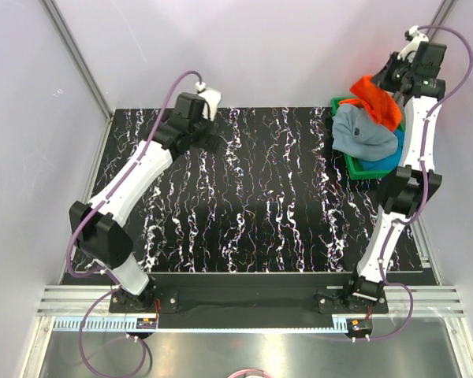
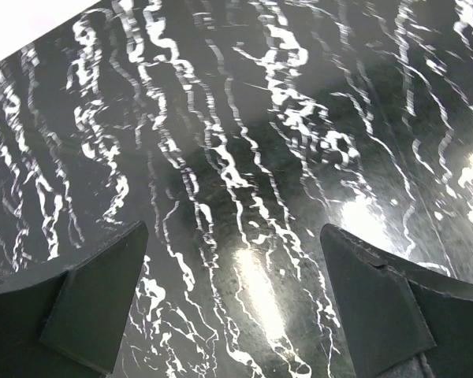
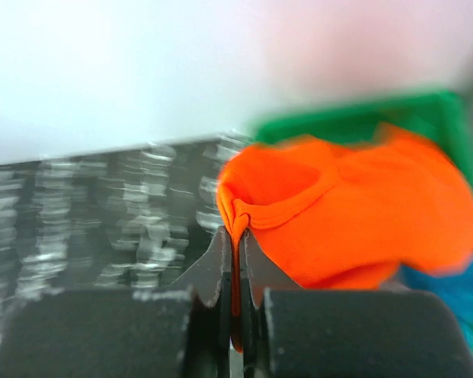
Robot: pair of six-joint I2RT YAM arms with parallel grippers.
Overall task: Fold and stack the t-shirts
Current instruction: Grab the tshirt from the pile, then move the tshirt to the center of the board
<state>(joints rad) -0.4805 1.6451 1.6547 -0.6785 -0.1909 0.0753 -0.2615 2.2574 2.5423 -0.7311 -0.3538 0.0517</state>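
While our right gripper (image 3: 235,236) pinches the orange t-shirt (image 3: 363,213) at the green tray (image 3: 426,110), left gripper (image 2: 232,236) gaping wide, we've folded nothing yet.

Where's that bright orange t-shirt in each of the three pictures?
Top view: bright orange cloth t-shirt at upper right, over the green plastic tray.
Left wrist view: not in it.
Right wrist view: centre-right, its edge pinched in the right hand.
Shared landmark: the black white-veined tabletop, in all three.
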